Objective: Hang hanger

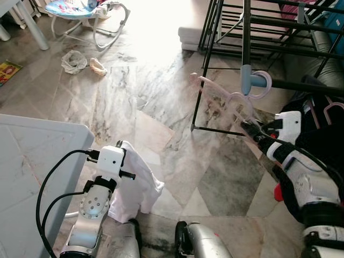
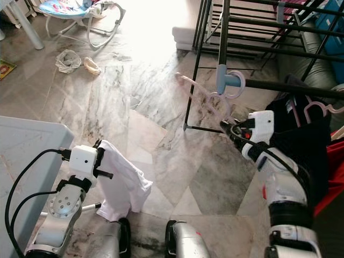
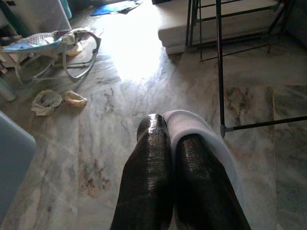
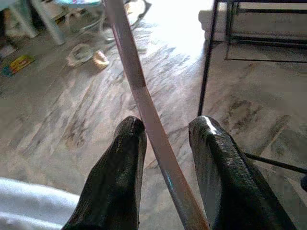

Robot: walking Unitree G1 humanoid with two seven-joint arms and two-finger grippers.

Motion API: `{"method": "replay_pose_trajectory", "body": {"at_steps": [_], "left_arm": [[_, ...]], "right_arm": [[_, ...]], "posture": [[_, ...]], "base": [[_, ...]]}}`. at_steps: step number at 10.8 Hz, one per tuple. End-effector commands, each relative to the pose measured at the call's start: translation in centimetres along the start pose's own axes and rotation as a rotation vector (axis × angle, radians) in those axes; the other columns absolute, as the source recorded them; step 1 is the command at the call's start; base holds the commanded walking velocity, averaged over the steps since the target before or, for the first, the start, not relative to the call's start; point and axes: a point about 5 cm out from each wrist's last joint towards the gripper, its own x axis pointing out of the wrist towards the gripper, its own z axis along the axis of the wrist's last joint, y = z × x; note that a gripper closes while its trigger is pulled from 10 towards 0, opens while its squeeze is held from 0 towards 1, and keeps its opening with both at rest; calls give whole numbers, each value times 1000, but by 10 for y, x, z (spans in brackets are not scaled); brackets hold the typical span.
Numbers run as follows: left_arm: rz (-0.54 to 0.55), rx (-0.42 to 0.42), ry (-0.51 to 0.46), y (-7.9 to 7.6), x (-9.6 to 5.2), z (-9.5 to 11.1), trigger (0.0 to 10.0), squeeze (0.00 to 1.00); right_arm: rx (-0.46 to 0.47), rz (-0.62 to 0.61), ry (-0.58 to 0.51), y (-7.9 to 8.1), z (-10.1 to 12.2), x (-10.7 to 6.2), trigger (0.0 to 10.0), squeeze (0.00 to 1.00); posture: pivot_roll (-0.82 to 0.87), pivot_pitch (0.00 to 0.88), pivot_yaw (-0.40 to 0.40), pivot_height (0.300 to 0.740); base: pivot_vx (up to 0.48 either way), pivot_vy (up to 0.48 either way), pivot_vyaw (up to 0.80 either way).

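Hanger [image 1: 217, 92] of pale pink plastic, hanging by its hook from the black drying rack [image 1: 244, 32], between the right gripper's open fingers. In the right wrist view one arm of the hanger runs between the two black fingers [image 4: 117, 167], which stand apart on either side of it; they are open, and contact with either pad cannot be confirmed. The hook end lies close to a blue clip [image 1: 248, 80] on the rack's rail, already over the rail.

Left gripper [image 3: 172, 143], low near the grey table [image 1: 32, 156], has its fingers pressed together on a white garment [image 1: 141, 185] that drapes toward the marble floor [image 1: 161, 107].

Risks, as judged: the trailing white garment could drag or snag near the robot's feet.

Containers: none holds anything relevant. A baby bouncer [image 1: 88, 13] stands well away, with crumpled cloths [image 1: 73, 62] on the floor near it; dark clothes [image 1: 317, 115] hang on the rack at the robot's right.
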Motion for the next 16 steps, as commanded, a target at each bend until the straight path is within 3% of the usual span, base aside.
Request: {"method": "replay_pose_trajectory", "body": {"at_steps": [1, 4, 7, 11, 13, 16], "left_arm": [[-14, -3, 9, -1, -1, -2, 10000, 0], [-20, -4, 6, -2, 0, -1, 10000, 0], [-34, -9, 5, -4, 2, -1, 10000, 0], [-58, -21, 2, -10, 4, -1, 10000, 0], [-64, -23, 4, -11, 3, -1, 10000, 0], [-73, -21, 11, -11, 2, -2, 10000, 0]], "right_arm": [[6, -16, -3, 1, -4, -3, 0, 0], [53, -232, -198, 21, -8, -11, 0, 0], [45, -258, -206, 47, -23, -15, 0, 0], [28, -450, -229, 34, -16, -15, 0, 0], [111, -545, -198, 29, -24, -16, 0, 0], [180, -568, -169, 33, -30, -13, 0, 0]], "posture": [[9, 187, -30, 740], [3, 184, -28, 740], [0, 183, -29, 740], [-1, 173, -37, 740], [2, 175, -37, 740], [3, 178, -34, 740]], "base": [[0, 0, 0], [0, 0, 0], [0, 0, 0], [0, 0, 0], [0, 0, 0], [0, 0, 0]]}}
